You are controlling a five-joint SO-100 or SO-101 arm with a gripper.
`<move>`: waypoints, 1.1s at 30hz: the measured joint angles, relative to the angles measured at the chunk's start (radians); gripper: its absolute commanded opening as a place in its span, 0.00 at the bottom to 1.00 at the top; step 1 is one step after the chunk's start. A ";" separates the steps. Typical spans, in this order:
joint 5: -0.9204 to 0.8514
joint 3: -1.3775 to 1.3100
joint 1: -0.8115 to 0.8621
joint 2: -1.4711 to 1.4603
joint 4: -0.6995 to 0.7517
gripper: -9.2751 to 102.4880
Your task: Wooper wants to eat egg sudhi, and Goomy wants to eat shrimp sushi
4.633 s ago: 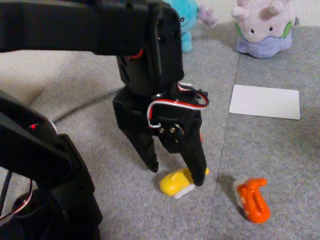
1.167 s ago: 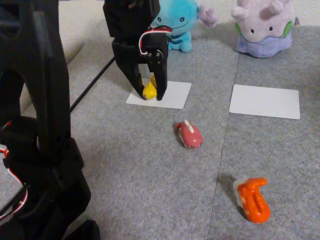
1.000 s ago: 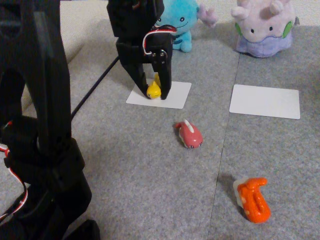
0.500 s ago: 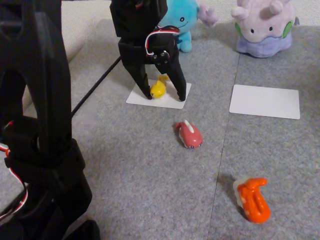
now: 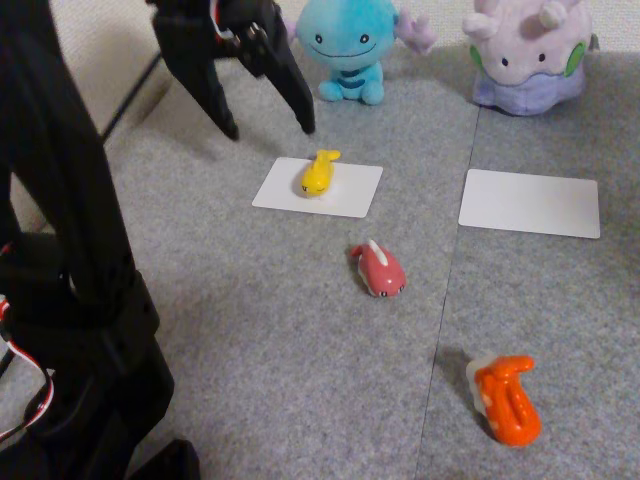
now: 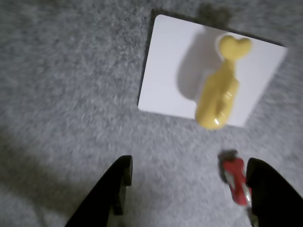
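The yellow egg sudhi (image 5: 317, 171) (image 6: 220, 92) lies on a white card (image 5: 355, 190) (image 6: 165, 75) in front of Wooper (image 5: 352, 45), the light blue plush at the back. My gripper (image 5: 268, 130) (image 6: 189, 184) hangs open and empty above the carpet, up and to the left of that card. Goomy (image 5: 525, 50), the lilac plush, sits at the back right behind a second white card (image 5: 530, 203). The orange shrimp sushi (image 5: 507, 400) lies on the carpet at the front right, far from my gripper.
A pink-red sushi toy (image 5: 378, 270) (image 6: 235, 178) lies on the grey carpet in front of the left card. The arm's black base (image 5: 80, 350) fills the left side of the fixed view. A dark cable (image 5: 130, 95) runs across the upper left.
My gripper opened, let go of the egg sudhi on the card in front of Wooper, then rose and drew back to the upper left. The egg sudhi stays on the card.
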 measured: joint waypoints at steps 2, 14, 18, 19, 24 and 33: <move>-0.003 0.000 0.000 0.060 0.043 0.33; -0.009 0.000 0.000 0.548 0.250 0.33; -0.026 0.002 0.060 0.696 0.258 0.33; -0.044 0.008 0.087 0.721 0.258 0.33; -0.184 0.155 0.247 0.790 0.258 0.33; -0.541 0.396 0.594 0.904 0.258 0.33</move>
